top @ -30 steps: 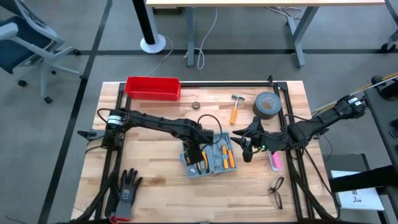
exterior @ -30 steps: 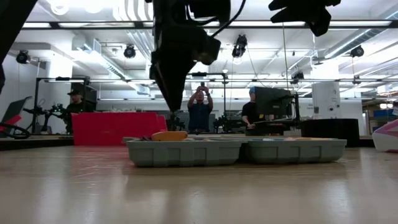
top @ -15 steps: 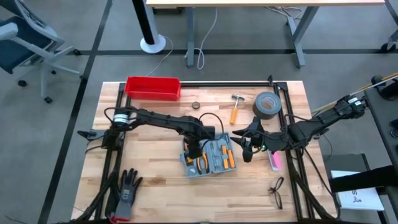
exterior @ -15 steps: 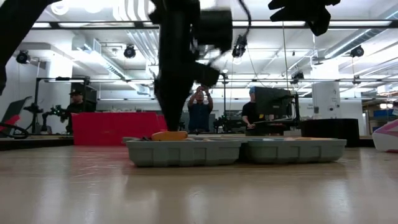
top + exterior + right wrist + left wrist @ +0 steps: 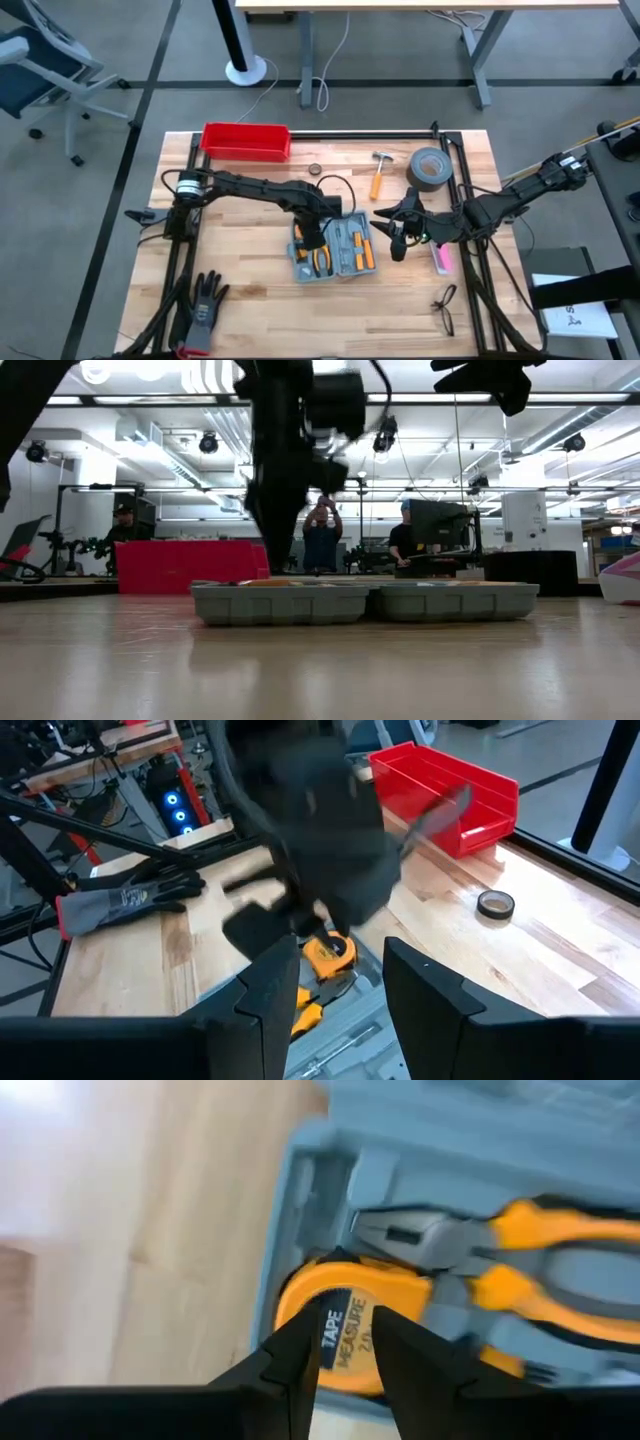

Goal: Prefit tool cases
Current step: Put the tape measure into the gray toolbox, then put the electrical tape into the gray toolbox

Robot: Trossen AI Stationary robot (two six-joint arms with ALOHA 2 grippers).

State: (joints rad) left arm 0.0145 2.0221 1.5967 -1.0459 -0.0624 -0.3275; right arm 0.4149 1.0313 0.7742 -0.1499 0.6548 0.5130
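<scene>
The grey-blue tool case [image 5: 335, 252] lies open and flat on the wooden table, with orange-handled tools in its moulded slots. My left gripper [image 5: 313, 238] points straight down over the case's left half, its fingers only a narrow gap apart above an orange tape measure [image 5: 345, 1325]. Orange-handled pliers [image 5: 520, 1250] lie in the slot beside it. In the low view its tips [image 5: 268, 565] reach down to the case's rim [image 5: 365, 603]. My right gripper [image 5: 395, 235] hovers open above the table to the right of the case, nothing between its fingers [image 5: 340, 980]. My left gripper comes from above, pointing down, with its fingertips [image 5: 300, 1355] on the tape measure's labelled top face [image 5: 340, 1330]. The tape measure lies flat in its slot at the left end of the case, level with the rim. Nothing is pinched between the fingers.
At the back of the table stand a red bin [image 5: 246, 141], a small black ring [image 5: 314, 170], a hammer [image 5: 380, 172] and a roll of grey tape [image 5: 428, 168]. Gloves [image 5: 205, 305] lie front left, glasses [image 5: 445, 305] front right. People stand in the room behind.
My left gripper has moved toward the table's far edge and sunk a little over the case's left half. The tape measure, which stuck up above the case's rim, now sits level with it. The case has slid slightly along the table.
</scene>
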